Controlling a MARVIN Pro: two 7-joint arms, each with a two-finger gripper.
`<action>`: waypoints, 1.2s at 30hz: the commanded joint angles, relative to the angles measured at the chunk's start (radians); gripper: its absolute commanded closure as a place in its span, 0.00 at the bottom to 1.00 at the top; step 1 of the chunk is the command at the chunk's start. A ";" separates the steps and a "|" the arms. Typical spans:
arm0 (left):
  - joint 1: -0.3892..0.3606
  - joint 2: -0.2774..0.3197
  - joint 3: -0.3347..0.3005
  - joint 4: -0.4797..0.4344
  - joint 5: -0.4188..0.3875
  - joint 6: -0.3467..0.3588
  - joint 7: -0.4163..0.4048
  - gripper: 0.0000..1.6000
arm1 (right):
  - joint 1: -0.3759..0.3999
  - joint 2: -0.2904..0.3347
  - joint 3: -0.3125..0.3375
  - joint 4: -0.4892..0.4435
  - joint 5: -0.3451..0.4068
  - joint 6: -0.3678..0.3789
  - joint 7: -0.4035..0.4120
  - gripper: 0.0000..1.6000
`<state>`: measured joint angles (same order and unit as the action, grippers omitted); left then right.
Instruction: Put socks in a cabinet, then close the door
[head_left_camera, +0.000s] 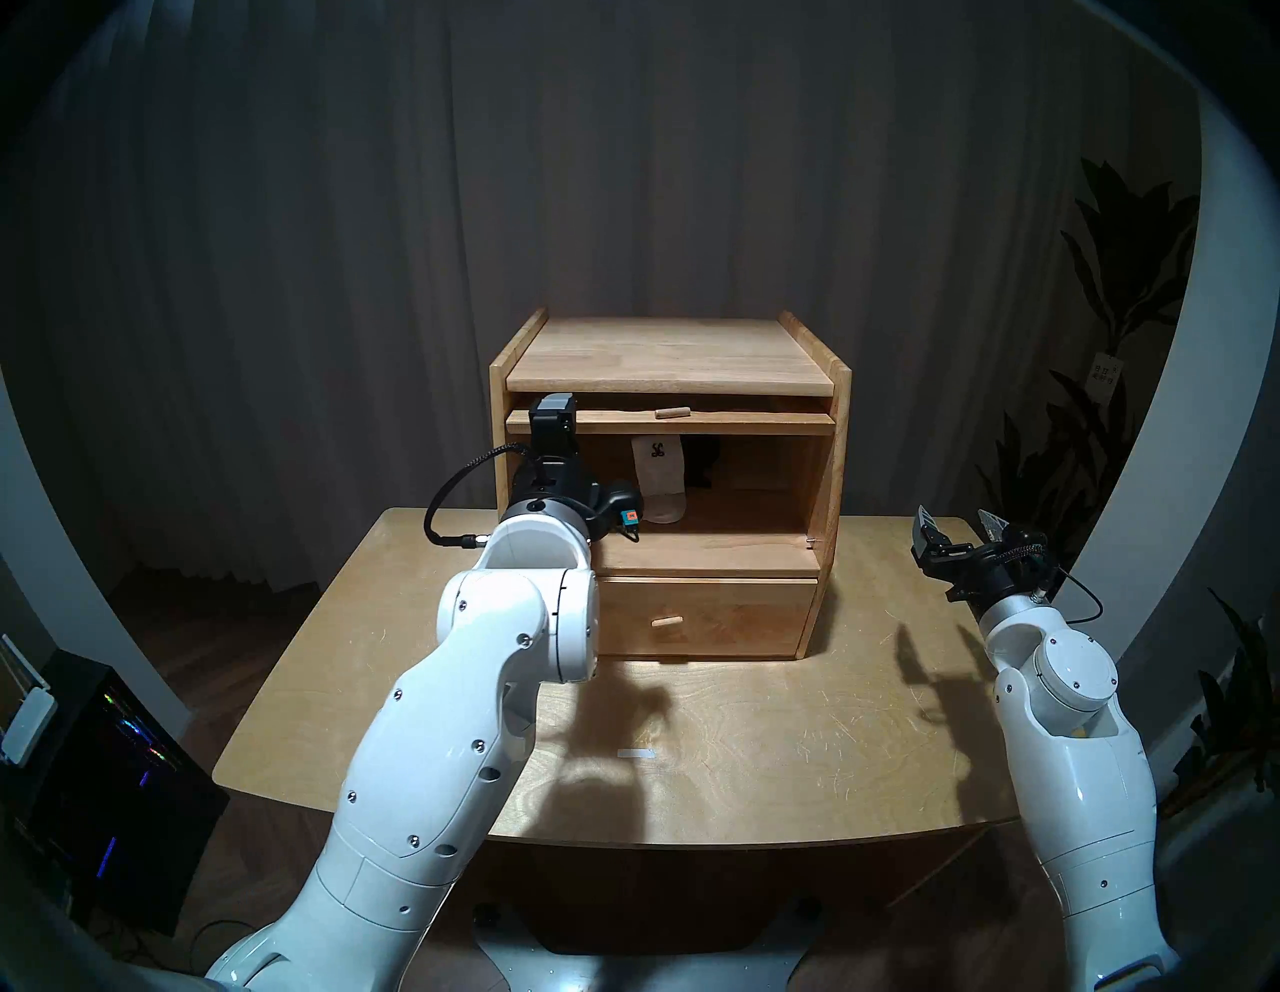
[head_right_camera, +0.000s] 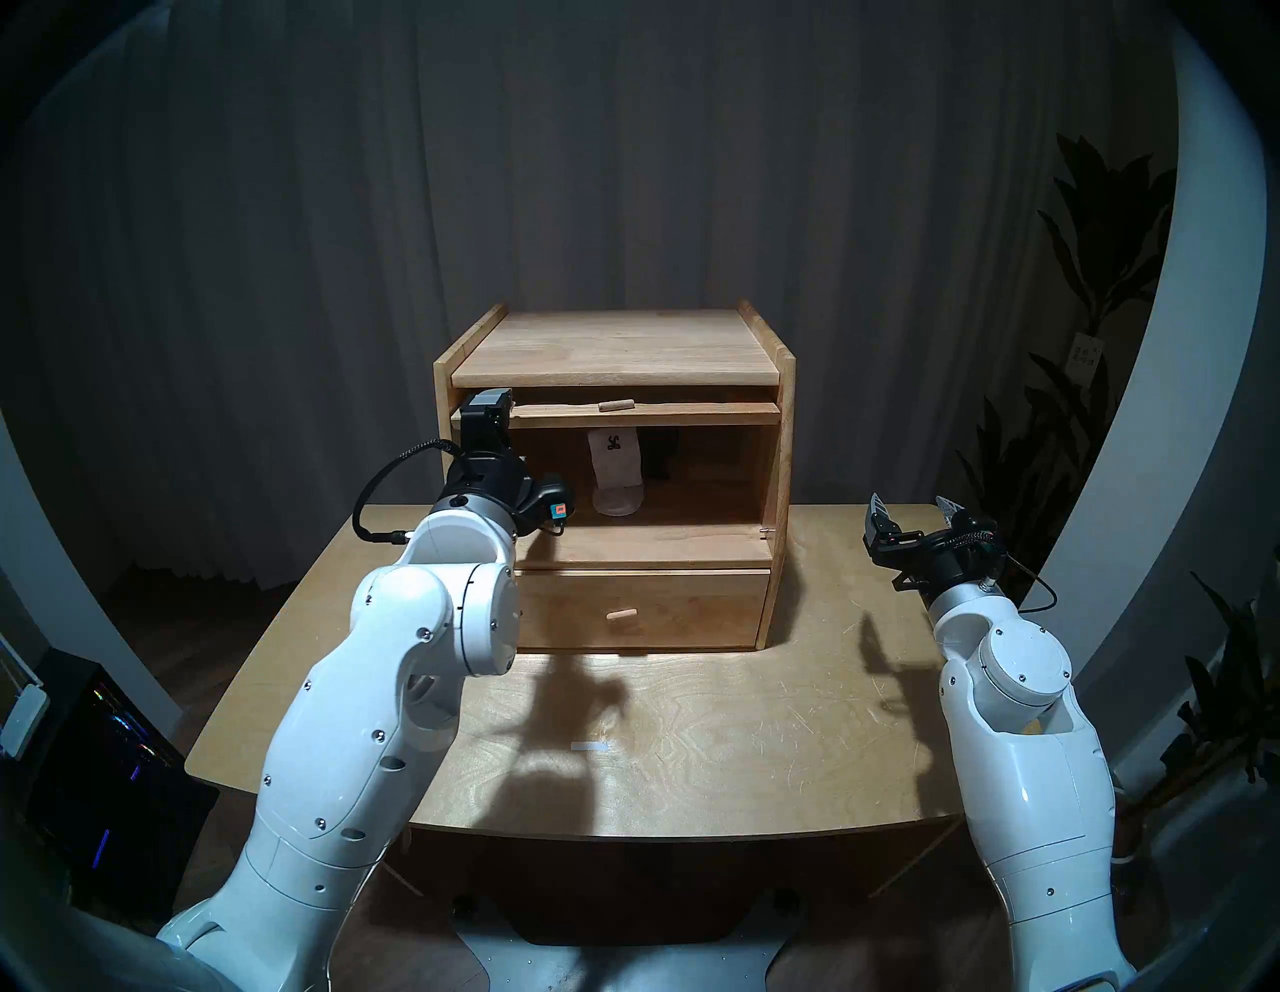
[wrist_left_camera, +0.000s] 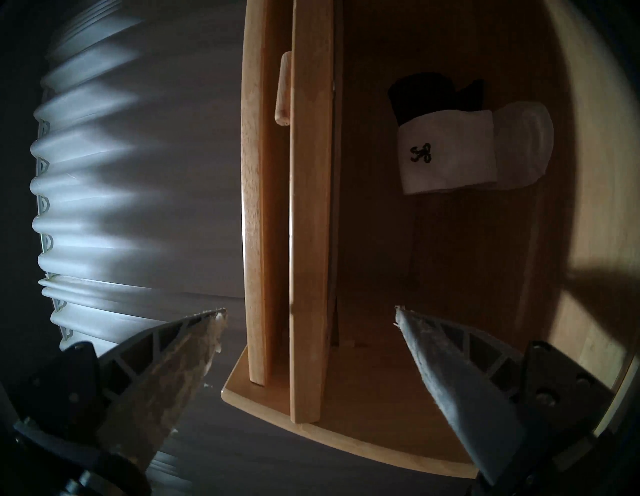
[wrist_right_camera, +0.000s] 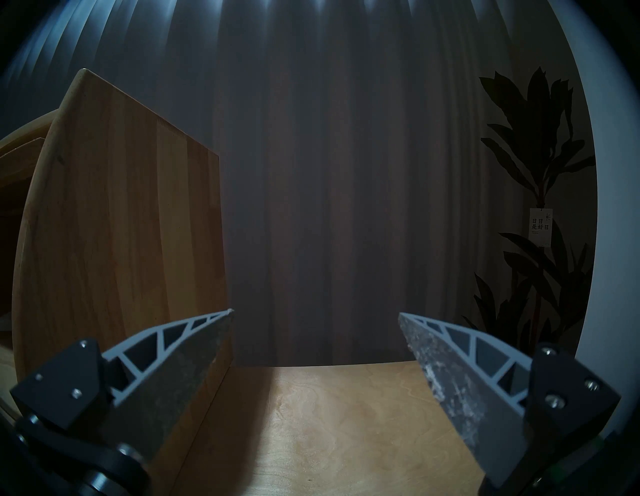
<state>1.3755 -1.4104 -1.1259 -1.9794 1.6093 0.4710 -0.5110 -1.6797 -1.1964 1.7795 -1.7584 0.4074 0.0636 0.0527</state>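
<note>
In the left head view, the light-wood cabinet (head_left_camera: 668, 478) sat at the centre of the frame on a pale plywood table (head_left_camera: 762, 748), and both socks already lay in its upper compartment: the white sock (head_left_camera: 658, 478) hung limp near the middle with a small dark logo at the cuff, the black sock (head_left_camera: 706, 457) a dim shape just to its right. So the stowing looked done and the closing left, for the door (head_left_camera: 668, 421) lay flat as a thin slab just under the top board, its short peg handle (head_left_camera: 670, 412) showing. The left gripper (head_left_camera: 552, 415) reached up to the door's left end, holding nothing; the right gripper (head_left_camera: 959, 530) hovered at the right edge of the frame, wide open and empty, well apart from the cabinet. Below, the plain drawer front (head_left_camera: 706, 616) was shut. The right head view showed the same, with the white sock (head_right_camera: 615, 471) soft and rumpled at its toe. The left wrist view, turned on its side, showed the door's smooth wooden edge (wrist_left_camera: 308, 207) between two spread, scuffed fingertips (wrist_left_camera: 194, 332) gripping nothing, and the socks at upper right. The right wrist view showed the cabinet's grained side panel (wrist_right_camera: 121, 225) at left and bare table between parted, empty fingertips (wrist_right_camera: 433, 332).
</note>
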 joint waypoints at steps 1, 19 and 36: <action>-0.111 -0.082 0.031 0.035 0.141 0.055 -0.069 0.00 | 0.010 -0.003 0.004 -0.024 0.000 -0.011 -0.004 0.00; -0.114 -0.133 0.127 0.035 0.534 0.189 -0.412 0.00 | 0.007 -0.007 0.004 -0.029 -0.002 -0.015 -0.012 0.00; -0.091 -0.155 0.198 0.051 0.344 0.223 -0.277 0.00 | 0.006 -0.008 0.004 -0.031 -0.003 -0.016 -0.013 0.00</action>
<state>1.2716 -1.5655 -0.9636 -1.9231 2.0237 0.6987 -0.8653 -1.6799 -1.2062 1.7812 -1.7634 0.4071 0.0605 0.0380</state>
